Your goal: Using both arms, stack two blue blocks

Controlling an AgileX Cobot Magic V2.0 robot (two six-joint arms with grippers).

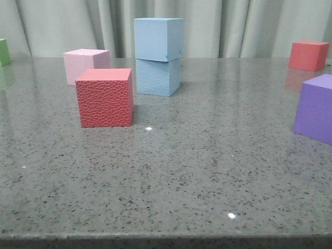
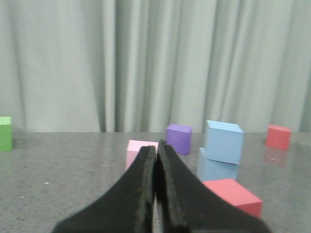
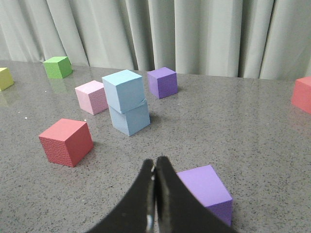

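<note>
Stack: smooth pale-blue foam cube (image 1: pixel 158 39) resting on pebbled pale-blue foam cube (image 1: pixel 157 77), slightly skewed.
Left gripper (image 2: pixel 156 150): closed, empty.
Right gripper (image 3: pixel 155 165): closed, empty.
Remaining: seemingly nothing.

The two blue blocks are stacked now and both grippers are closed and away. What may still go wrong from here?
1. The top blue block sits slightly twisted and shifted on the bottom blue block, so a bump to the table might topple it.
2. The red cube and pink cube stand close by; an arm reaching there may knock the stack.
</note>
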